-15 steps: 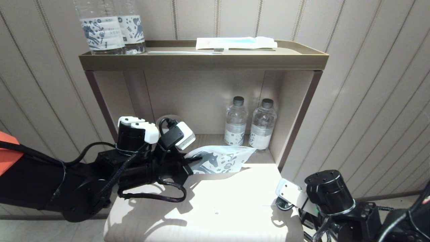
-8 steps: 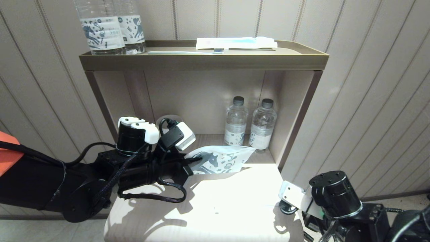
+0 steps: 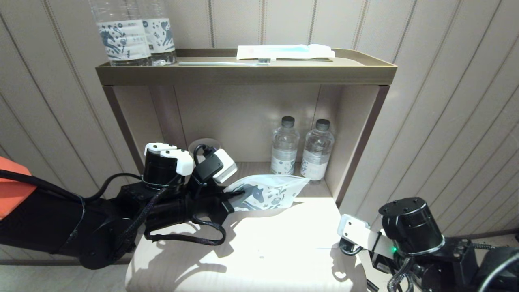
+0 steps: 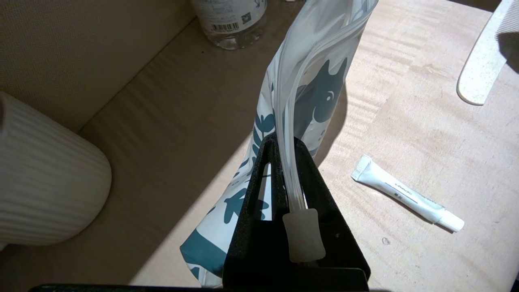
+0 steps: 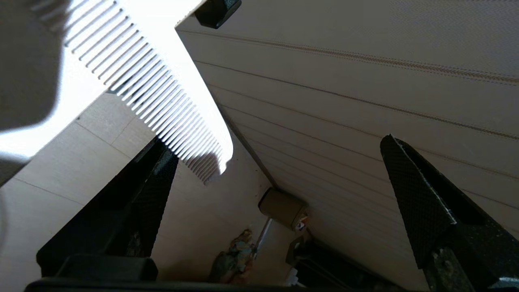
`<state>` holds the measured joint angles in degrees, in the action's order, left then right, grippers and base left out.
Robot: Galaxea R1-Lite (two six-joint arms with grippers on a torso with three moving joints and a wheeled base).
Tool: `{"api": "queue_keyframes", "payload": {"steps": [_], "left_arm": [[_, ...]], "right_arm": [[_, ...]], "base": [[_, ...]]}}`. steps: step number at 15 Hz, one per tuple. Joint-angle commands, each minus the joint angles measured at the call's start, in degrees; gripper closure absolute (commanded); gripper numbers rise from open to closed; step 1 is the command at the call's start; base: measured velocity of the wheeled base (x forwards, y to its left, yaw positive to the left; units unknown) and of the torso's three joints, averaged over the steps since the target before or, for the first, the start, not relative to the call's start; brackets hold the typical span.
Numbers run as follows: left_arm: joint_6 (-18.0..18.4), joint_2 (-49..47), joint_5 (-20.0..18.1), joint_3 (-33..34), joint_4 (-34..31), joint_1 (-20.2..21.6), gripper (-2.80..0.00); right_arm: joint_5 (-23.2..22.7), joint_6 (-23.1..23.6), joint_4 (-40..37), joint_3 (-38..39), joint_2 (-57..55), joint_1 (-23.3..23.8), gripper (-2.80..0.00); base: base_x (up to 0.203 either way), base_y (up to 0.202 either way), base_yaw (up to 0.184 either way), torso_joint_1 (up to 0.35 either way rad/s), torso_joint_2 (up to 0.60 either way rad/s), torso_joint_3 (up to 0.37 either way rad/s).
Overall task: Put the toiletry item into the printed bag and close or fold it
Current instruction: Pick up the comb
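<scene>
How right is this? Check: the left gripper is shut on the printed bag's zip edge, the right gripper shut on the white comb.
Wrong on the right gripper: the right wrist view shows it open, not gripping the white comb. The left gripper is shut on the printed bag at its zip edge.

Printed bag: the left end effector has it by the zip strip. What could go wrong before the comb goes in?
1. The left end effector pinches the printed bag at its zip strip, and the mouth looks narrow, so the comb may catch on the rim.
2. The comb seems to jut past the table edge above the open right end effector; a nudge could drop it.
</scene>
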<state>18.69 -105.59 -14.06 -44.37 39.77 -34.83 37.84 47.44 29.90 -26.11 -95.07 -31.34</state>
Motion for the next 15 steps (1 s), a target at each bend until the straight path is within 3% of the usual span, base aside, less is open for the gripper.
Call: {"api": "queue_keyframes", "payload": {"steps": [1,8,15], "left_arm": [[0.1,-0.7,-0.1,0.1,0.6,-0.1,0.0],[0.3,-1.2,0.0,0.1,0.7,-0.2,0.0],[0.9,-1.6,0.0,0.2,0.7,-0.2,0.0]], "right_arm": [[0.2,0.4,0.1,-0.2,-0.9,0.2,-2.8],[0.4,0.4,0.9,-1.1,-3.6,-0.3,-2.8],[1.1,2.0,11.3,4.0,-5.4,-0.7,-2.8]], "base": [[0.0,0.0,0.0,0.0,0.0,0.0],[0.0,0.0,0.0,0.0,0.0,0.0],[0.0,0.0,0.0,0.0,0.0,0.0]]}}
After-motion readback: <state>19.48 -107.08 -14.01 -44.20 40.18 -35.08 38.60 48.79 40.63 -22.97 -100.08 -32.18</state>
